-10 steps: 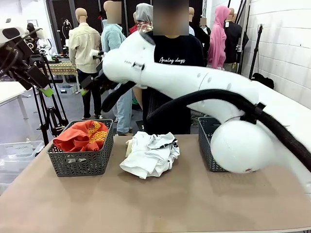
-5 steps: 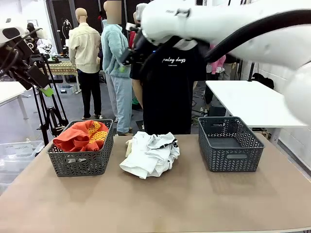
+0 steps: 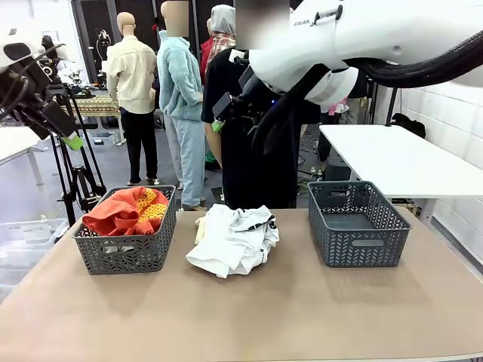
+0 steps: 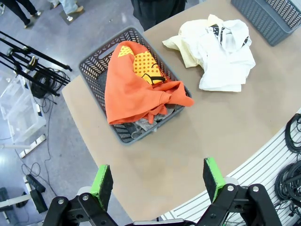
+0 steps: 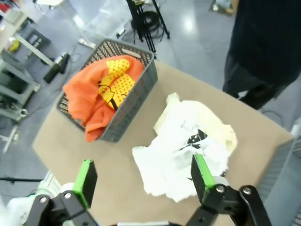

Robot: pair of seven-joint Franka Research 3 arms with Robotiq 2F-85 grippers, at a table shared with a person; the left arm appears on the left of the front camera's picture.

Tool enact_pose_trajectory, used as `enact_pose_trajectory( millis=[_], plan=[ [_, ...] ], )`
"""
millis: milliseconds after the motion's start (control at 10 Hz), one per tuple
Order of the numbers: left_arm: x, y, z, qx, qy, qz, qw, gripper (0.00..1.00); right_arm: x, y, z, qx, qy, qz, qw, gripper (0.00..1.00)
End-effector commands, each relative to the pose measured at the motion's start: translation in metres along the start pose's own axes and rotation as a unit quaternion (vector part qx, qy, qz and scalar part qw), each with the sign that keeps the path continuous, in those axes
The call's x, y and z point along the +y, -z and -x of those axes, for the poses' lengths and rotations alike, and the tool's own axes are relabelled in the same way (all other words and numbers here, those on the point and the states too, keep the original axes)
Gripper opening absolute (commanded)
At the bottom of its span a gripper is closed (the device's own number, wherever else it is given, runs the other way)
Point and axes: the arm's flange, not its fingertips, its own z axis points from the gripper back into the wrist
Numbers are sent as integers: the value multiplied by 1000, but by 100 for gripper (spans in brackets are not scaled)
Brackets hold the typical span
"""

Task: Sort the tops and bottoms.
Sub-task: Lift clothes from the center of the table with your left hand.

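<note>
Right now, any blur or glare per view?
Front view: sharp, evenly lit, soft shadow under the white T-shirt with black lettering. Left wrist view: crisp on the red-orange T-shirt in the dark grey lattice basket; edge of the tan table bowed by the lens. Right wrist view: soft throughout, probably motion blur; glare on the floor.

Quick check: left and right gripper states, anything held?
Left gripper: open, holding nothing.
Right gripper: open, holding nothing.

Red-orange T-shirt (image 3: pixel 113 213) bears yellow-black graphic; white T-shirt (image 3: pixel 234 241) bears black lettering
</note>
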Motion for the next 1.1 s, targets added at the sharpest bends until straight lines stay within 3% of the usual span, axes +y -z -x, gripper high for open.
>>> enact_pose_trajectory(
  millis=[0,100,200,400,600,1000],
  plan=[
    [0,-1,-1,-2,-3,-1,1000,100,-5,2,-24,26,-1,-3,1000,100],
    [0,-1,-1,-2,-3,-1,1000,100,0,0,0,0,0,0,1000,100],
    [0,-1,-1,-2,-3,-1,1000,100,-10,-16,0,3,0,-9,1000,100],
    [0,-1,-1,-2,-3,-1,1000,100,-70,-79,18,45,50,7,998,100],
    [0,-1,-1,-2,-3,-1,1000,100,-111,-134,46,37,87,-7,995,100],
    [0,-1,-1,-2,-3,-1,1000,100,-119,-175,89,17,77,-55,995,100]
  ],
)
